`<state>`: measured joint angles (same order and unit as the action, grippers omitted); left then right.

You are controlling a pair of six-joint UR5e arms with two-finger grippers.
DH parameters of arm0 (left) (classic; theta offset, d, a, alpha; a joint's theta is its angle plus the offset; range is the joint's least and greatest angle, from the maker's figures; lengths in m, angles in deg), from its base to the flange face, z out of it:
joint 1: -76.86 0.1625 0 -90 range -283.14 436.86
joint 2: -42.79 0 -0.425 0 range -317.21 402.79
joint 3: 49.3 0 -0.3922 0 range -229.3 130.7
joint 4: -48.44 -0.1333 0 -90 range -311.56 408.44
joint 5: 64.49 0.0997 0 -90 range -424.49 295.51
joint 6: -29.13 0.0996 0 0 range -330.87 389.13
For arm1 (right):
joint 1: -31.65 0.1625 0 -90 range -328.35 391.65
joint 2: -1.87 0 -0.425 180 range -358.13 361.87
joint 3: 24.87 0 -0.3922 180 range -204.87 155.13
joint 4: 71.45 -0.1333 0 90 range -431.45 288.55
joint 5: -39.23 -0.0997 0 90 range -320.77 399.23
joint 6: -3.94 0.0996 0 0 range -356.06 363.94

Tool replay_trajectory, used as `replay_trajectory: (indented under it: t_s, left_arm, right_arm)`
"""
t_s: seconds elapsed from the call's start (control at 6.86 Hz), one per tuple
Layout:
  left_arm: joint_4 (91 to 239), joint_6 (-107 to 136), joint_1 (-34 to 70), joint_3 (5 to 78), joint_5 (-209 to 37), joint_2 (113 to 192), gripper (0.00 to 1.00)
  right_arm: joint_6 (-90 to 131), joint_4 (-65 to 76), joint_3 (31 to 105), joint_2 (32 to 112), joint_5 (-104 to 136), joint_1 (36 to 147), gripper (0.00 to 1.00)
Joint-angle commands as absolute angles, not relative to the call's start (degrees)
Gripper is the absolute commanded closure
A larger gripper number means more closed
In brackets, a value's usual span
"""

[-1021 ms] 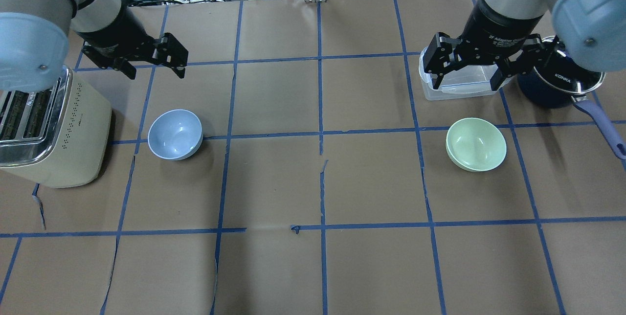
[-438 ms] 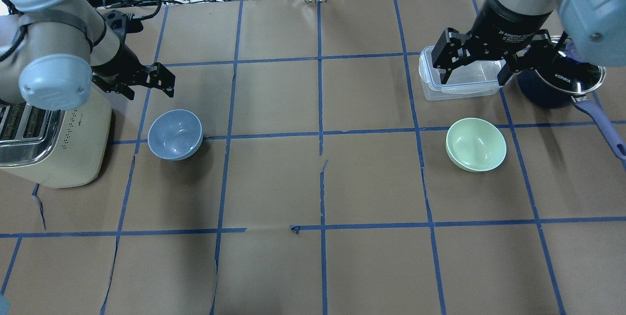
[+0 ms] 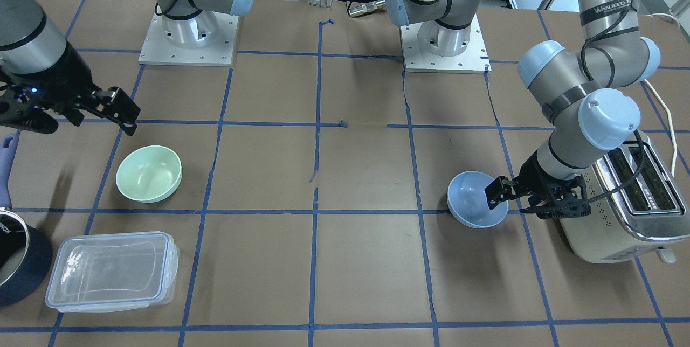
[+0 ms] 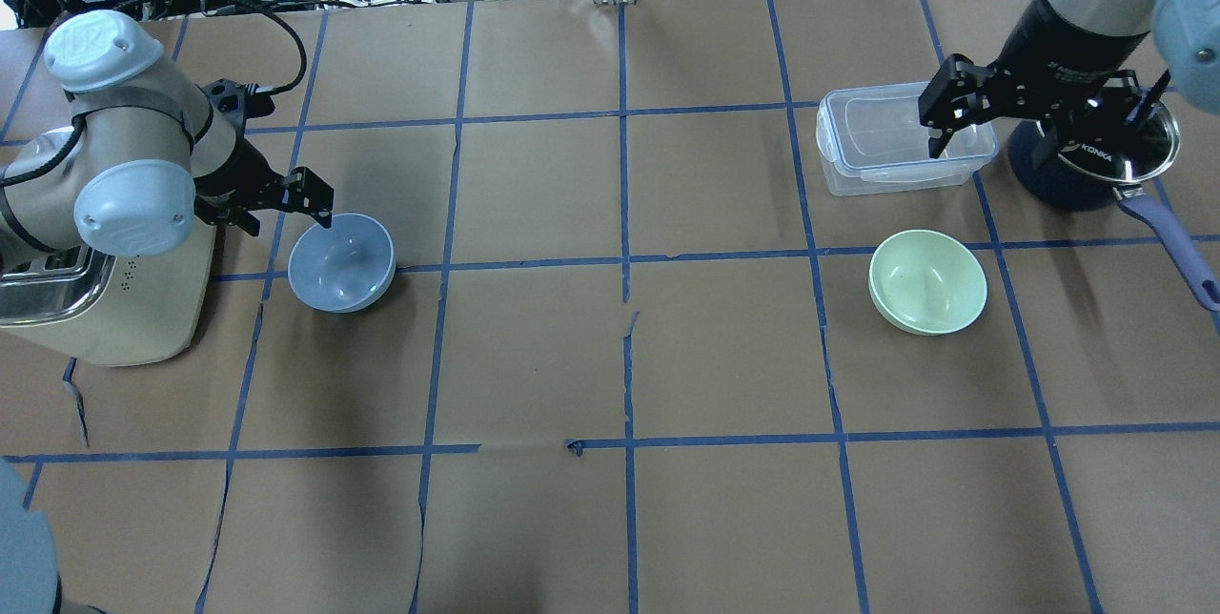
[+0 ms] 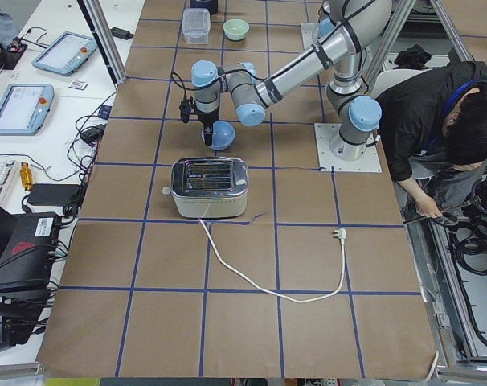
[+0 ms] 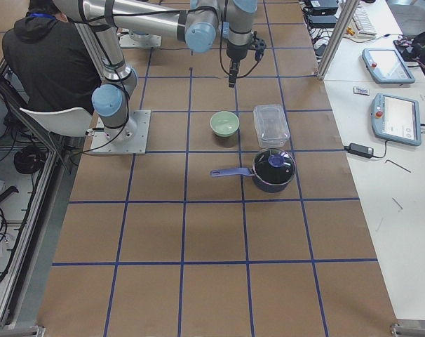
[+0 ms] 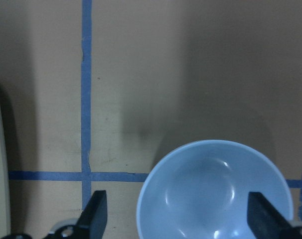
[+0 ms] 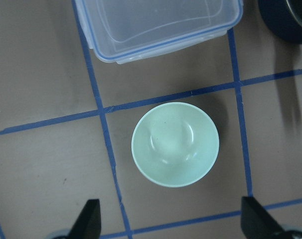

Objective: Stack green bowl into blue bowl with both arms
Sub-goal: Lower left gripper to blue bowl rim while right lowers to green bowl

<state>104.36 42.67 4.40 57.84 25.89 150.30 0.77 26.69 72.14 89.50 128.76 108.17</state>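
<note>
The blue bowl (image 4: 341, 261) stands upright beside the toaster, also in the front view (image 3: 477, 207). My left gripper (image 4: 281, 209) is open and above the bowl's rim. In the left wrist view the blue bowl (image 7: 216, 191) lies between the spread fingers (image 7: 96, 214). The green bowl (image 4: 927, 295) stands alone on the right, but on the left in the front view (image 3: 149, 173). My right gripper (image 4: 1034, 113) is open and empty, raised high near the green bowl. The green bowl (image 8: 175, 144) shows below it in the right wrist view.
A cream toaster (image 4: 105, 299) stands just left of the blue bowl, close to my left arm. A clear plastic container (image 4: 877, 152) and a dark blue lidded pot (image 4: 1067, 180) with a long handle stand behind the green bowl.
My left gripper has come down and moved toward the blue bowl. My right gripper has moved to the right, high near the green bowl. Both bowls have stayed in place.
</note>
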Motion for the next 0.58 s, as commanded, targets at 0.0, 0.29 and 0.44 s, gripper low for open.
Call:
replay_trajectory:
  t_s: [0.0, 0.29, 0.44]
  left_arm:
    - [104.3, 42.8, 4.8, 59.3, 26.1, 153.3, 0.18]
    - [104.5, 42.7, 4.8, 59.3, 26.7, 154.3, 0.88]
    - [104.9, 42.5, 4.9, 59.7, 24.1, 153.3, 1.00]
  right_arm:
    - [-12.5, 37.0, 81.4, 88.8, 128.3, 101.9, 0.00]
    - [-13.3, 52.3, 91.1, 86.4, 128.1, 99.6, 0.00]
    - [-13.2, 55.5, 94.0, 84.7, 128.1, 99.5, 0.00]
